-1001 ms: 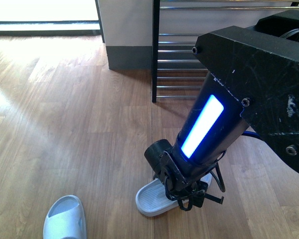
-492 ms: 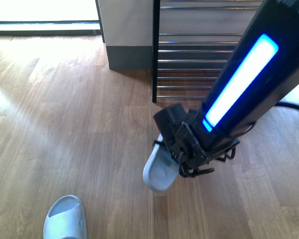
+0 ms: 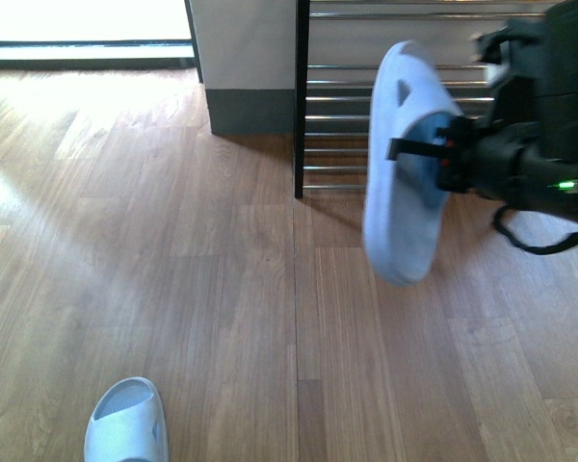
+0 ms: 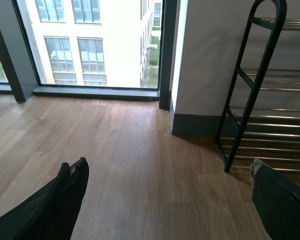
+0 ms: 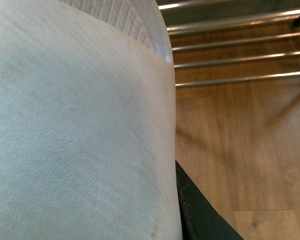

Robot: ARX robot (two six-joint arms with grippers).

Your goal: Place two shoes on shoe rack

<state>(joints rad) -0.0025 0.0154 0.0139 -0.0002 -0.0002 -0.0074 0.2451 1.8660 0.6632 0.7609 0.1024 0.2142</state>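
The left pincer (image 4: 167, 167) hangs apart and empty over the floor (image 3: 173, 269), where a lone slide (image 3: 125, 423) lies nearest the robot; beyond, the right pincer (image 3: 441, 154) is clamped on the held slide (image 3: 397, 221), aloft, on edge, before the shoe rack (image 3: 300, 106).

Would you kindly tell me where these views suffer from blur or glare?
Front view: the held slide and right pincer are blurred, and the window is blown out. Left wrist view: sharp, unevenly lit, the window glaringly bright. Right wrist view: the slide crowds the frame; rack rods glint.
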